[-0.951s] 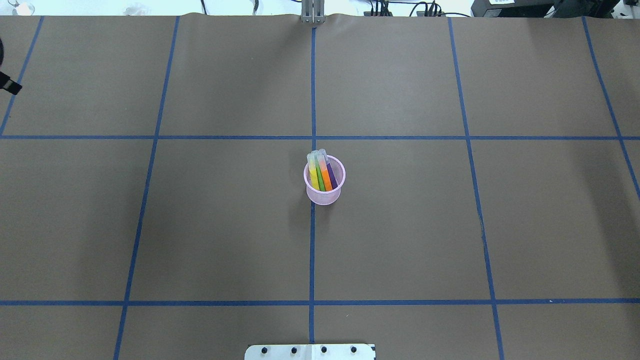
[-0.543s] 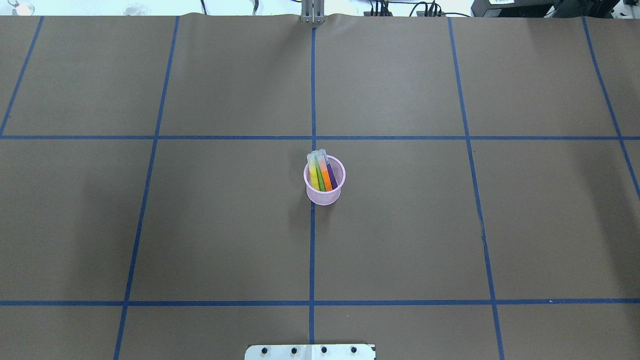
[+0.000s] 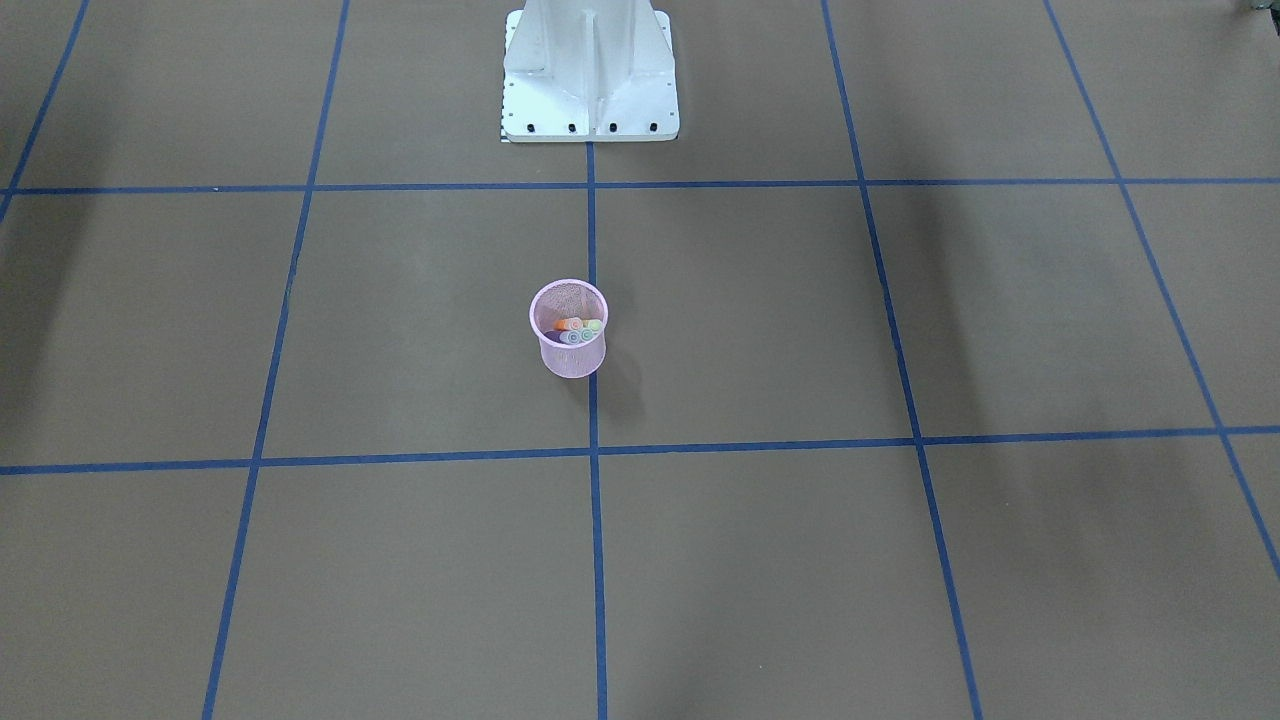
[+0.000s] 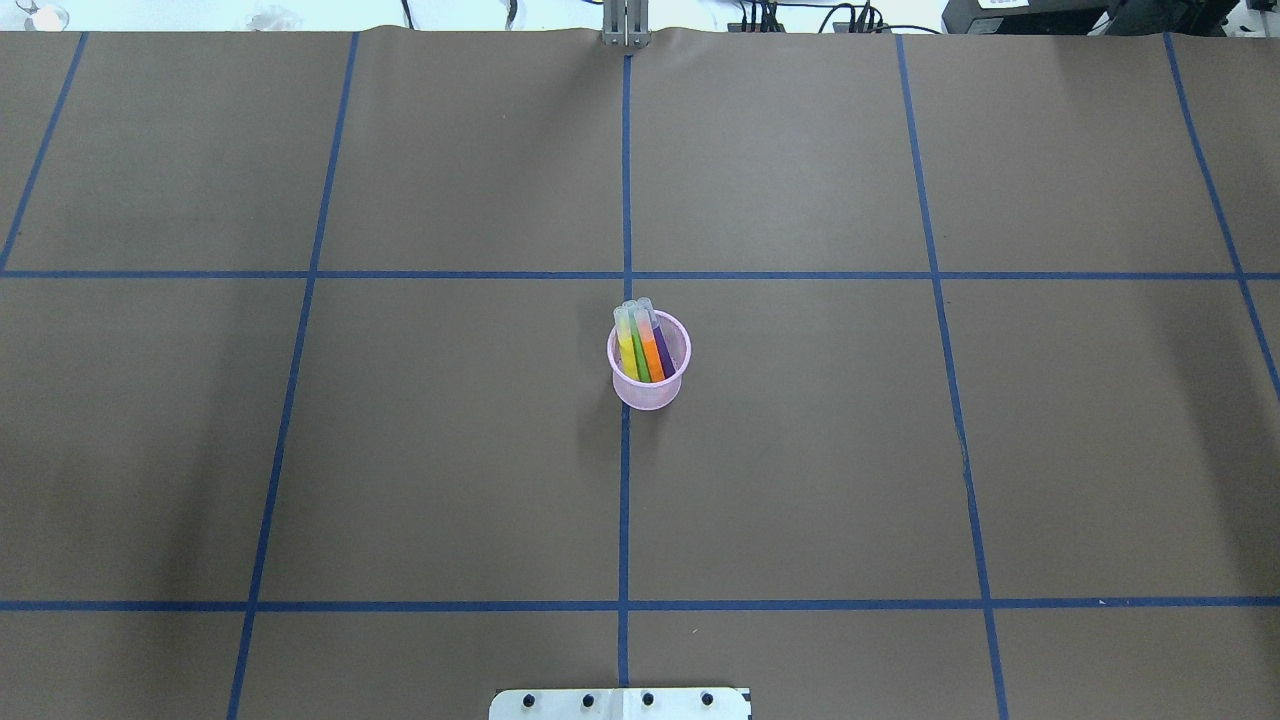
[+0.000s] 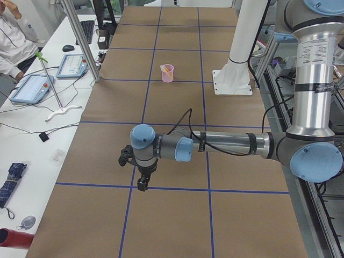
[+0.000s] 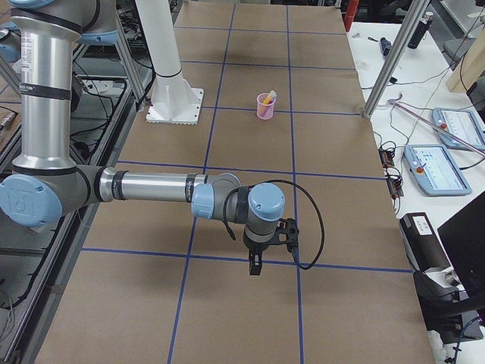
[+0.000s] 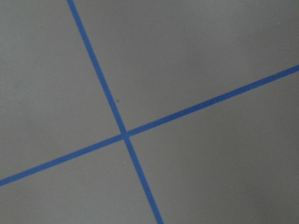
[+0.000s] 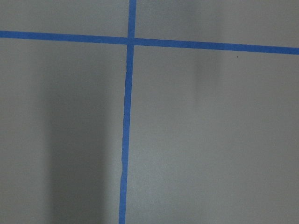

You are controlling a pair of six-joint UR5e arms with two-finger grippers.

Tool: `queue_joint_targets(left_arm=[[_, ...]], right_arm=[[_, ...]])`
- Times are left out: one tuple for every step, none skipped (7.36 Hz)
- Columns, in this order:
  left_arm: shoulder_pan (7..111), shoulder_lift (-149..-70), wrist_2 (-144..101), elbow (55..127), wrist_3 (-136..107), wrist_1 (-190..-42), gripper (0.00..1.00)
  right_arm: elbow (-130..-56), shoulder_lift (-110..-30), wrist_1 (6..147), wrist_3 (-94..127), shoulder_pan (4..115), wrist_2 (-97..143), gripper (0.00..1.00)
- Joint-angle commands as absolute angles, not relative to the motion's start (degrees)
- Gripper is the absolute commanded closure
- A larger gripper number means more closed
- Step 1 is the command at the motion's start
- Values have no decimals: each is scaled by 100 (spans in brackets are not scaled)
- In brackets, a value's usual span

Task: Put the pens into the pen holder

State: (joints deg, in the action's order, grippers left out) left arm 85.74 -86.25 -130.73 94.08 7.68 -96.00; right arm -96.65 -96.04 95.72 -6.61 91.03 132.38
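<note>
The pink wire-mesh pen holder (image 4: 645, 398) stands upright at the table's centre, also in the front-facing view (image 3: 570, 362). The yellow pen (image 4: 626, 352), green pen (image 4: 639, 356), orange pen (image 4: 652, 356) and purple pen (image 4: 665, 354) stand inside it, pale caps up. My left gripper (image 5: 142, 185) shows only in the exterior left view, pointing down over the table's left end; it is open. My right gripper (image 6: 255, 267) shows only in the exterior right view, over the right end; it is open too. Both wrist views show only brown table and blue tape.
The robot's white base plate (image 4: 620, 703) sits at the near edge, its pedestal (image 3: 589, 70) behind the holder. Blue tape lines grid the table. A metal post (image 5: 80, 40), tablets (image 5: 32, 88) and a seated person (image 5: 11, 32) are on the far side.
A dark part of my left arm at the overhead view's far left edge has moved out of that view. The holder and pens have not moved.
</note>
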Motion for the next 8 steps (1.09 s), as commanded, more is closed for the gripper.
queue_joint_targets(left_arm=[[8596, -8307, -13060, 9711, 738, -9642, 0], [8596, -8297, -13078, 9703, 773, -9633, 0], [8613, -8271, -13087, 9721, 782, -9642, 0], [8613, -8253, -13087, 9625, 730, -9624, 0], [8596, -8279, -13096, 9450, 703, -9650, 0], [8604, -8279, -13096, 9457, 712, -9711, 0], [8613, -8262, -13043, 9483, 721, -9721, 0], [8596, -8279, -13026, 9475, 729, -9729, 0]], right_arm=[[-9659, -9589, 9571, -650, 9105, 13245, 0], [-9668, -9571, 9571, -650, 9105, 13245, 0], [-9677, -9536, 9571, -650, 9097, 13245, 0], [-9694, -9527, 9571, -650, 9097, 13254, 0], [-9633, -9527, 9589, -642, 9097, 13254, 0], [-9598, -9553, 9571, -668, 9097, 13219, 0], [-9589, -9597, 9563, -703, 9097, 13210, 0], [-9571, -9632, 9571, -703, 9097, 13175, 0]])
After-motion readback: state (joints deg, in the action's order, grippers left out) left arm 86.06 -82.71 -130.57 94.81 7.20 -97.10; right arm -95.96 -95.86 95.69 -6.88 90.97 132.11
